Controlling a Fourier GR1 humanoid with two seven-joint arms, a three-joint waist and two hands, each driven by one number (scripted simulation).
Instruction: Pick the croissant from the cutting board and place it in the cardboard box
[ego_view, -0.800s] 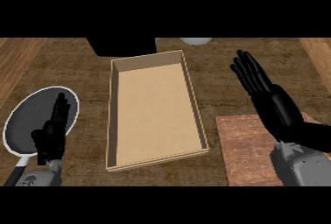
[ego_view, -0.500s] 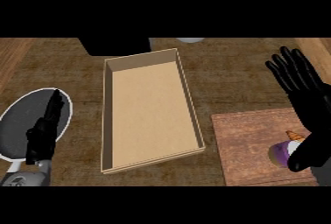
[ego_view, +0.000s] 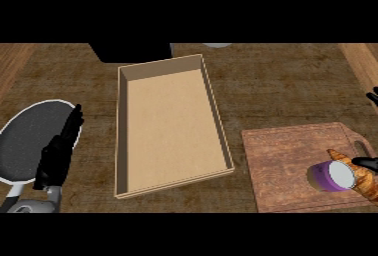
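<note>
Your croissant (ego_view: 363, 176) lies at the right edge of the cutting board (ego_view: 288, 165), touching a purple cup (ego_view: 330, 176) that stands upright just left of it. Of your right hand (ego_view: 367, 161) only a dark tip shows beside the croissant, plus a sliver higher up at the view's right border, so you cannot tell whether those fingers are open or closed. Judging from that, the hand is mostly off to the right of the board, out of view, and nothing is held yet.

The cardboard box (ego_view: 122, 150) stands open and bare inside, well left of those fingers, long side running away from you. It leaves a wide target for the drop.

Your left hand (ego_view: 59, 150) rests over the dark frying pan left of the box, fingers straight and together, holding nothing, kept out of the carry path. Mind the cup: it may tip over when you close on the croissant.
</note>
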